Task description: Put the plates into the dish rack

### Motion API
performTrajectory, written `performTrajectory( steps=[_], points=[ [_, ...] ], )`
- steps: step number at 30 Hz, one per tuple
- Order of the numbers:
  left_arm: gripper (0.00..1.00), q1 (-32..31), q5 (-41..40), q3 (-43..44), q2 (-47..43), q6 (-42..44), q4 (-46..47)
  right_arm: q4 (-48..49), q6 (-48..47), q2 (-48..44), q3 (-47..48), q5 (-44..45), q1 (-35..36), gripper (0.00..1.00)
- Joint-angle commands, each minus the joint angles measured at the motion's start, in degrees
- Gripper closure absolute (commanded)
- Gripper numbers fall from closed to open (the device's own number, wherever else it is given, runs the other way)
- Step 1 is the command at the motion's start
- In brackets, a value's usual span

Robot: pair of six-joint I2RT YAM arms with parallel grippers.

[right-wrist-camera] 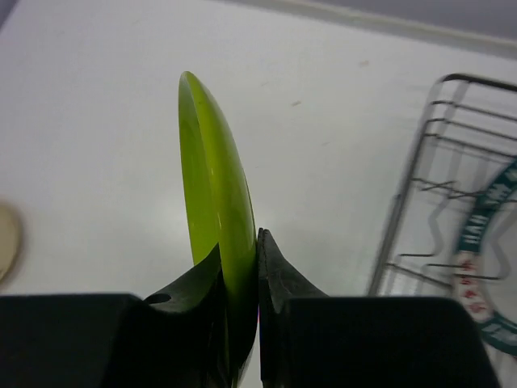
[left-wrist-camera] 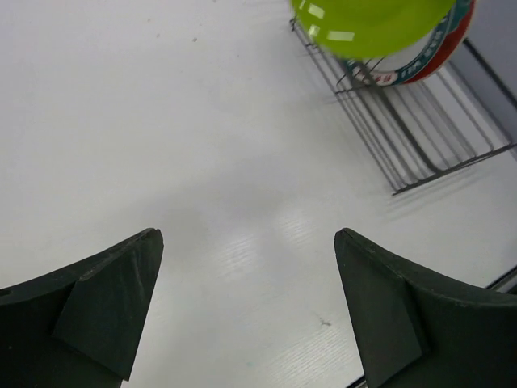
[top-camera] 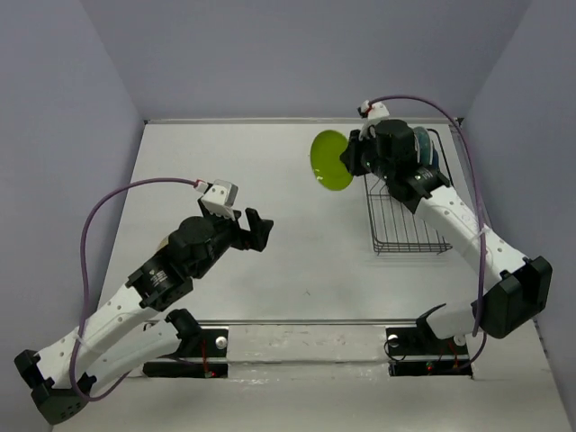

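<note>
My right gripper (top-camera: 347,160) is shut on the rim of the lime green plate (top-camera: 330,160) and holds it on edge above the table, just left of the black wire dish rack (top-camera: 409,216). In the right wrist view the fingers pinch the green plate (right-wrist-camera: 212,178) between them. A white plate with a teal rim (left-wrist-camera: 440,48) stands in the far end of the rack (left-wrist-camera: 420,137); it also shows in the right wrist view (right-wrist-camera: 485,279). A dark blue plate (top-camera: 427,144) stands there too, partly hidden by my right arm. My left gripper (top-camera: 256,227) is open and empty over bare table, as the left wrist view (left-wrist-camera: 246,238) shows.
A small beige plate (right-wrist-camera: 6,238) lies flat on the table at the left, mostly hidden under my left arm in the top view (top-camera: 161,241). Grey walls close in the table at the back and on both sides.
</note>
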Motion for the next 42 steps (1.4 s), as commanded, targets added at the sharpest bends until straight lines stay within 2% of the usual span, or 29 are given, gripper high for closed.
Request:
performTrajectory(
  steps=[1, 3, 6, 9, 15, 32, 34, 35, 36, 38, 40, 42],
  points=[
    [0.01, 2.37, -2.46, -4.04, -1.29, 4.27, -2.64, -2.0, -4.65, 3.56, 6.88, 34.31, -2.65, 0.93],
    [0.01, 4.46, 0.42, -4.56, -2.08, 5.23, -0.8, -2.0, -8.51, 6.89, 10.57, 40.8, -4.49, 0.93],
    [0.01, 7.46, 5.88, -5.26, -2.7, 5.24, 1.04, -2.09, -14.13, 10.77, 14.97, 45.92, -6.43, 0.93],
    [0.01, 10.54, 10.63, -5.18, -2.7, 5.06, 1.23, -2.18, -16.52, 14.46, 17.78, 45.85, -8.18, 0.93],
    [0.01, 11.6, 11.17, -5.53, -4.72, 5.06, 1.58, -2.79, -19.95, 20.35, 19.99, 46.47, -10.3, 0.93],
    [0.01, 12.56, 10.2, -5.62, -5.77, 5.06, 1.93, -2.97, -12.14, 24.14, 11.3, 39.88, -12.67, 0.93],
    [0.01, 12.65, 9.68, -5.62, -5.86, 5.06, 2.02, -2.62, -11.61, 23.61, 10.59, 39.26, -12.67, 0.88],
    [0.01, 12.57, 9.5, -5.62, -5.86, 5.06, 2.02, -2.53, -11.35, 23.44, 10.41, 39.35, -12.67, 0.82],
    [0.01, 12.74, 9.15, -5.53, -5.86, 5.06, 1.93, -2.61, -11.0, 23.0, 10.58, 39.87, -12.67, 0.61],
    [0.01, 12.74, 8.71, -5.53, -5.95, 5.06, 1.93, -2.88, -10.56, 22.04, 10.94, 39.96, -12.67, 0.37],
    [0.01, 13.0, 7.83, -5.53, -6.39, 5.06, 2.02, -3.14, -9.77, 18.98, 10.85, 37.7, -12.67, 0.21],
    [0.01, 13.35, 6.87, -5.53, -6.83, 5.15, 2.28, -3.58, -8.11, 15.9, 10.76, 33.75, -12.15, 0.17]
  ],
)
